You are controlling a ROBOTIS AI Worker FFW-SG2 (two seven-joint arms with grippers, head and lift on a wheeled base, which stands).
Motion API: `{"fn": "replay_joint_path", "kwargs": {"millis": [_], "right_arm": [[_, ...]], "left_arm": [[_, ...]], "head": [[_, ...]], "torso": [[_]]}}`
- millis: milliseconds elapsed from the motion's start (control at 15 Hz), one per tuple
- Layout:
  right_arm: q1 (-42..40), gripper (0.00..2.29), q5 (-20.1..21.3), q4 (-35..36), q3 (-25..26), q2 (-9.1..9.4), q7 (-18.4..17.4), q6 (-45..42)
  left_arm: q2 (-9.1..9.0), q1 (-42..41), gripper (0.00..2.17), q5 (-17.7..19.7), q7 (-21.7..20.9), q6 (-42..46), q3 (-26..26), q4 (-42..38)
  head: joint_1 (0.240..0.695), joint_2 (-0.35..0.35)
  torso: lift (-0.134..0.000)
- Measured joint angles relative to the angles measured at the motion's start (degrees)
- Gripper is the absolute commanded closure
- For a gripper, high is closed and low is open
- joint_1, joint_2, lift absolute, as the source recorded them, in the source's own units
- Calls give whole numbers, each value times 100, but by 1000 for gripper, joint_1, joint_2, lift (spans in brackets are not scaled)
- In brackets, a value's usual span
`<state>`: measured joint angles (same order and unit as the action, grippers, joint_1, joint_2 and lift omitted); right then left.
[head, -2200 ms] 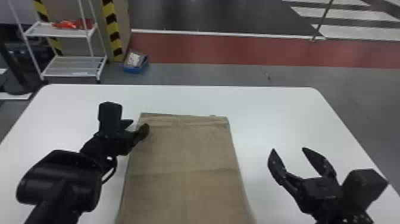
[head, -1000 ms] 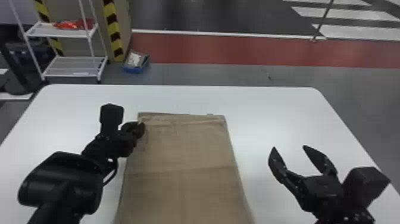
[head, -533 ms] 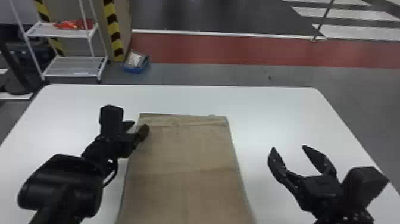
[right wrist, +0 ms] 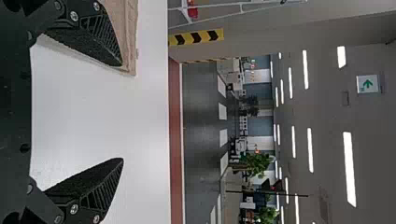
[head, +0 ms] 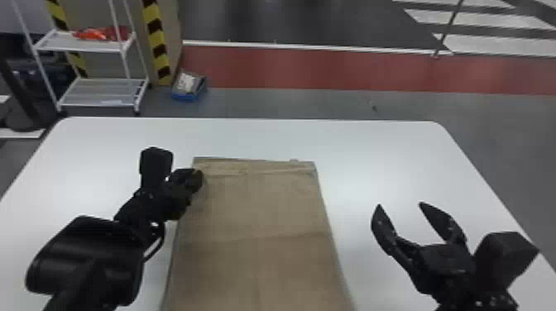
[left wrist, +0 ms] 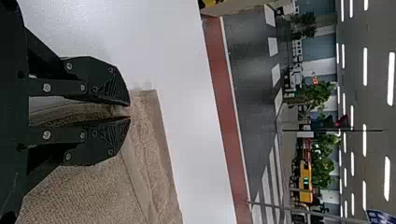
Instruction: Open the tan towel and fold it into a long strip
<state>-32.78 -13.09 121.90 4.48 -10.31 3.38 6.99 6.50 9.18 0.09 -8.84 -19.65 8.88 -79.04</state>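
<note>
At the far left corner area of the tan towel (head: 256, 215), my left gripper (head: 198, 178) is shut on its left edge. The towel lies flat as a tall rectangle, its near end cut off by the bottom of the head view. Seen from the left wrist, a bit of towel (left wrist: 84, 196) is pinched between the fingertips of that gripper (left wrist: 130, 111). My right gripper (head: 400, 205) is open and holds nothing, off to the towel's right. From the right wrist, the towel's edge (right wrist: 130, 37) appears beyond one finger of the spread gripper (right wrist: 122, 112).
The white table (head: 372, 165) has bare surface beyond the towel and between it and the right gripper. Past the far edge, on the floor, are a white wire shelf (head: 103, 92) and a blue box (head: 188, 89).
The left gripper's fingers have closed on the towel's left edge; earlier they shut, then parted there. The right arm has hardly moved.
</note>
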Motion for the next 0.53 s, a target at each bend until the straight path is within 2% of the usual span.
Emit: {"fn": "replay_joint_path", "kwargs": {"millis": [200,333,533], "right_arm": [[0,167,5,-6,0,10,-1,0],[1,167,4,-13,0,11,1,0],[9,167,8,-26,-7,12,4,0]], "left_arm": [[5,-78,1028,0,14,11,-23,-76],[18,-198,1690,-4,8,118,-31,-181],[26,-321,1703,-16,-10,191,-50,-316]], "head": [[695,-93],[695,-93],[695,-95]], "torso": [[-125],[-125],[-125]]}}
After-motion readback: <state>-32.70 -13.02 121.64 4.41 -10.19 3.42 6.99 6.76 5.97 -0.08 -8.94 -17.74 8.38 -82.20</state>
